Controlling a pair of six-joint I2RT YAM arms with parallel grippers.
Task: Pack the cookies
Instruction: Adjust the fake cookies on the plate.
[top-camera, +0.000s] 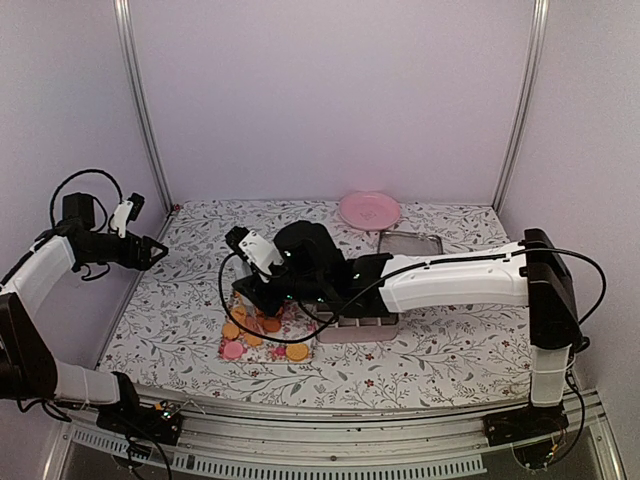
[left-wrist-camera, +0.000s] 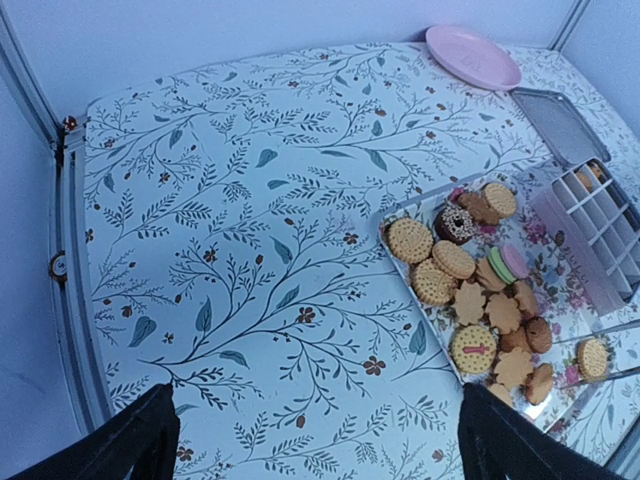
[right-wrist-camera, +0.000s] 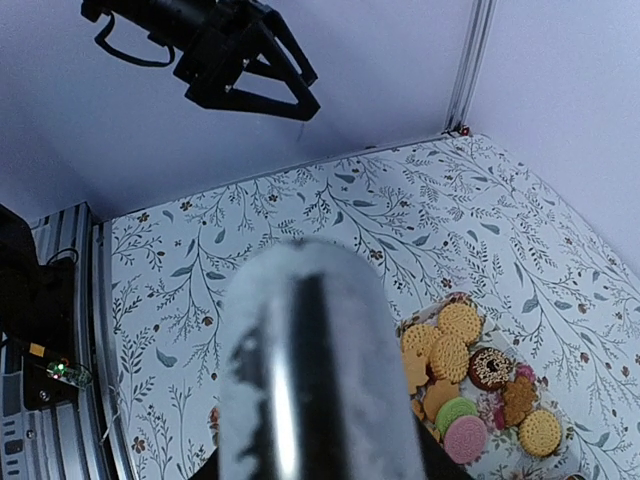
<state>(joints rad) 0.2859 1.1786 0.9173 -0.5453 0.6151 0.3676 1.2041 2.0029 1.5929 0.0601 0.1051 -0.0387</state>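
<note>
Cookies (top-camera: 250, 338) crowd the floral tray (left-wrist-camera: 555, 265) at lower centre beneath my right gripper (top-camera: 262, 305), whose jaws I cannot make out, left gripper (top-camera: 152, 252) spread idle; a blind descent could crush or scatter them.

Right arm (top-camera: 450, 280) stretches across the flowered counter (top-camera: 190, 300), its pincer (top-camera: 268, 310) high over the cookies (top-camera: 252, 338). Left pincer (top-camera: 152, 251) hangs high by the left edge. Pink plate (top-camera: 369, 210) sits at the back.
</note>
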